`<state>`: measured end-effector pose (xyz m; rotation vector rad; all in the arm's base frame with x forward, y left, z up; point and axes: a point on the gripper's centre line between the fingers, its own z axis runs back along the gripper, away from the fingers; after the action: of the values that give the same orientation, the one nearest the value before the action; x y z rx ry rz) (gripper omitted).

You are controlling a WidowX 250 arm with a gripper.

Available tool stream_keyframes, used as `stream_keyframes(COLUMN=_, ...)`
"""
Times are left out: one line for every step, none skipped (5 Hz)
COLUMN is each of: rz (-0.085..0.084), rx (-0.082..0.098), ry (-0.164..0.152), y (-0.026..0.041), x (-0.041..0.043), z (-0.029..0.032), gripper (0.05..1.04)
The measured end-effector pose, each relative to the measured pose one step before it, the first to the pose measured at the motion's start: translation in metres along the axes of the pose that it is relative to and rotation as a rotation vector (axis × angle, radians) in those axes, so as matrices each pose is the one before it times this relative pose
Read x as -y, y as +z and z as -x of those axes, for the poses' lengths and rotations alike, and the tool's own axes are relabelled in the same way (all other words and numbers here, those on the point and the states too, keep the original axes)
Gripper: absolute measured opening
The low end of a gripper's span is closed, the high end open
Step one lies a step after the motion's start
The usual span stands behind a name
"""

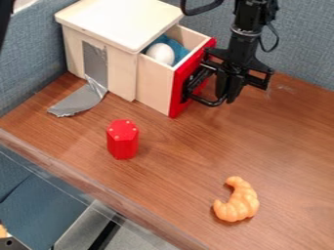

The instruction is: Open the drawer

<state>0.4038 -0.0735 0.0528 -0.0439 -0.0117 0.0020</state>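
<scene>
Orange toy croissant (244,204) is nearest the camera on the tabletop (287,151), well apart from the drawer. Red six-sided block (122,141) stands upright nearer the drawer, off to the lower left of its front.

Drawer (155,85) is already out of the wooden box (120,72), near the top of the view. White egg (160,52) and blue cloth (177,48) inside.

Key relation: gripper (226,93) is on the outer side of the red front panel (178,97), right beside the black handle (203,101). Box is on the opposite side. Drawer's slide axis runs from the box toward the view's right and slightly down, so that's the pull line.

Gripper state: can't make out whether it's clenched on the handle, hooked on it or just touching. Black on black there.

My read: opening looks mostly done. If more travel is wanted, pull straight along that axis, level, no twist. Risks: sideways load could bind the drawer in the box, pulling too far could tip it out, and a jerk could roll the egg. Neither block nor croissant looks to be in the pull path.
</scene>
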Motion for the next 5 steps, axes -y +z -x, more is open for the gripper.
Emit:
stream_keyframes(rz=0.012, rx=0.0008, ry=0.001, y=0.00164, x=0.00579, z=-0.00016, gripper=0.128)
stream_keyframes(rz=0.0013, rx=-0.0021, ry=-0.0042, y=0.00058, x=0.00275, z=0.00052, gripper=0.128)
stream_keyframes(rz=0.0028, rx=0.0109, ry=-0.0043, y=0.00499, x=0.00849, z=-0.00222, gripper=0.128)
stream_keyframes(rz=0.0001, rx=-0.0026, ry=-0.0137, y=-0.00104, x=0.00739, z=0.00178, gripper=0.128)
stream_keyframes(rz=-0.002, rx=-0.0033, ry=-0.0031, y=-0.00512, x=0.00352, z=-0.00069, gripper=0.128)
